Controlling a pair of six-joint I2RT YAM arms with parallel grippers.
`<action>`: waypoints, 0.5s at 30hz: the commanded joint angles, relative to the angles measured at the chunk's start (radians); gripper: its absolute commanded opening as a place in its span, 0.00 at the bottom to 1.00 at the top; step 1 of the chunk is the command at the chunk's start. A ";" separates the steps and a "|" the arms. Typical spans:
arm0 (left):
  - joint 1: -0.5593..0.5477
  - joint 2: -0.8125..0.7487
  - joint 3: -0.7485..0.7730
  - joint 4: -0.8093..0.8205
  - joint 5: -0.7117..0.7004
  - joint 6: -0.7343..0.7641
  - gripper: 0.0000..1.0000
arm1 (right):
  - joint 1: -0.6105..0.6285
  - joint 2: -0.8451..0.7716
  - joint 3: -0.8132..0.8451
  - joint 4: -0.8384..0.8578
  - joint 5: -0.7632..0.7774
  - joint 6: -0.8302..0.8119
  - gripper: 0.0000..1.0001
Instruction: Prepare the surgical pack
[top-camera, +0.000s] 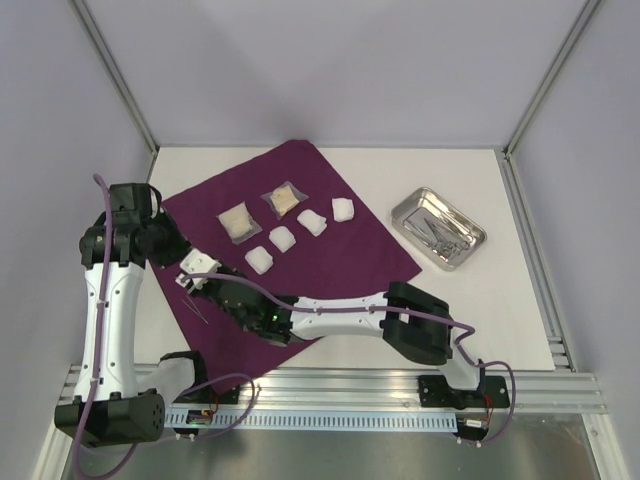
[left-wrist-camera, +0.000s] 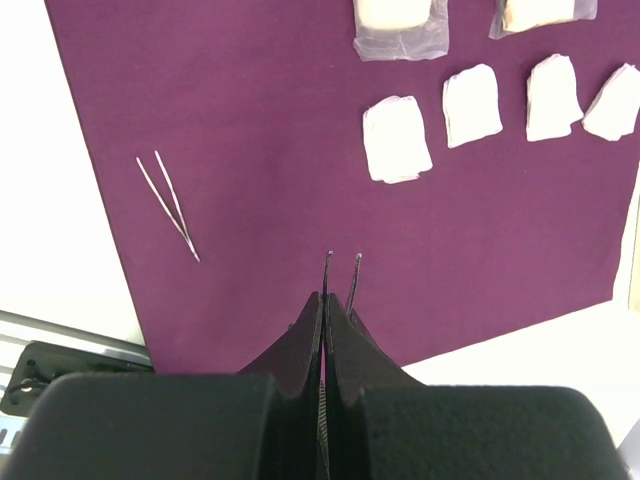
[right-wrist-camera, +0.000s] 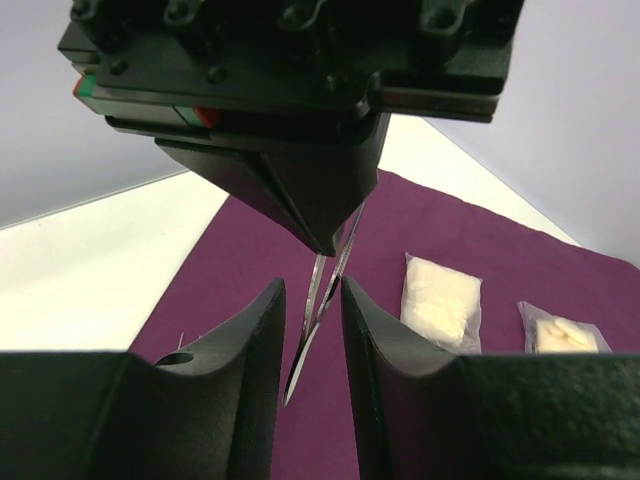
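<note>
Step in hand, by judgement: mid-air handover of tweezer forceps (right-wrist-camera: 310, 335) above near-left part of purple cloth (top-camera: 330, 260). Left gripper (left-wrist-camera: 325, 295) clamped on thin polished steel legs. Right gripper (right-wrist-camera: 313, 290) fingers close around same legs, sliver of gap on one side; firm grip or not, cannot tell. Next calls for full pinch by right, then release by left. Second forceps (left-wrist-camera: 181, 225) flat on matte cloth. Rightward: four soft white gauze pads (left-wrist-camera: 397, 138), two clear-wrapped tan packets (left-wrist-camera: 400, 25). Far right, off cloth: shiny rectangular tray (top-camera: 405, 203).
</note>
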 joint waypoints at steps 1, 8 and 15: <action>0.000 -0.020 0.002 0.012 0.025 -0.013 0.00 | -0.008 0.025 0.054 0.004 0.031 -0.002 0.31; 0.000 -0.019 0.003 0.015 0.034 -0.013 0.00 | -0.008 0.043 0.076 -0.033 0.040 -0.021 0.29; 0.000 -0.020 0.005 0.012 0.033 -0.007 0.00 | -0.008 0.045 0.062 -0.028 0.068 -0.021 0.23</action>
